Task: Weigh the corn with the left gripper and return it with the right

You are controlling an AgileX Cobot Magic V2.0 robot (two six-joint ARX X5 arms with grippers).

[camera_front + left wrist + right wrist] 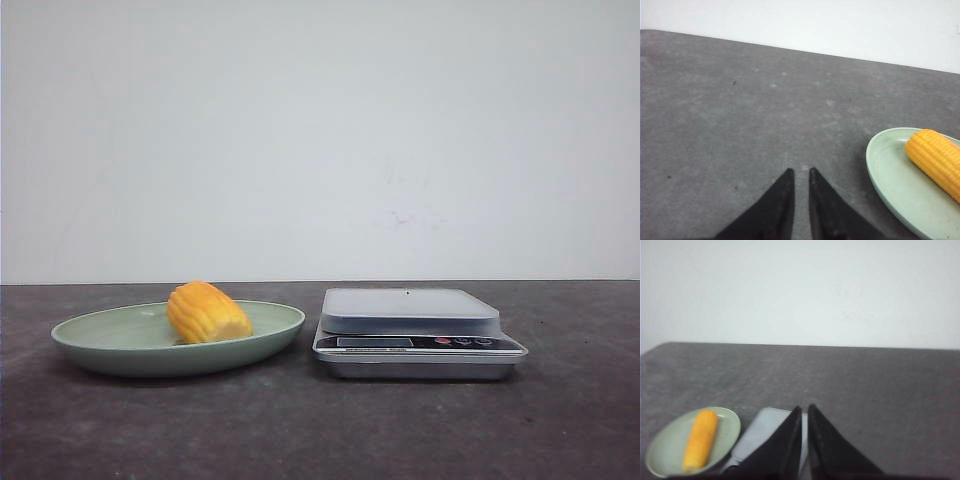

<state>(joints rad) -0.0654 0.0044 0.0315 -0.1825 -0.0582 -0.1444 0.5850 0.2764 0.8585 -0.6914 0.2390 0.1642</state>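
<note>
The corn (207,313), a yellow-orange ribbed chunk, lies on a pale green plate (90,345) at the left of the table. It also shows in the left wrist view (936,161) and in the right wrist view (700,440). A silver kitchen scale (410,330) stands to the right of the plate, its platform bare. The left gripper (801,171) hangs over bare table, apart from the plate (890,180), its fingers nearly together and empty. The right gripper (805,408) is above the scale (760,432), fingers nearly together and empty. Neither gripper shows in the front view.
The dark grey table (320,430) runs back to a plain white wall (320,140). Plate and scale sit side by side with a small gap between them.
</note>
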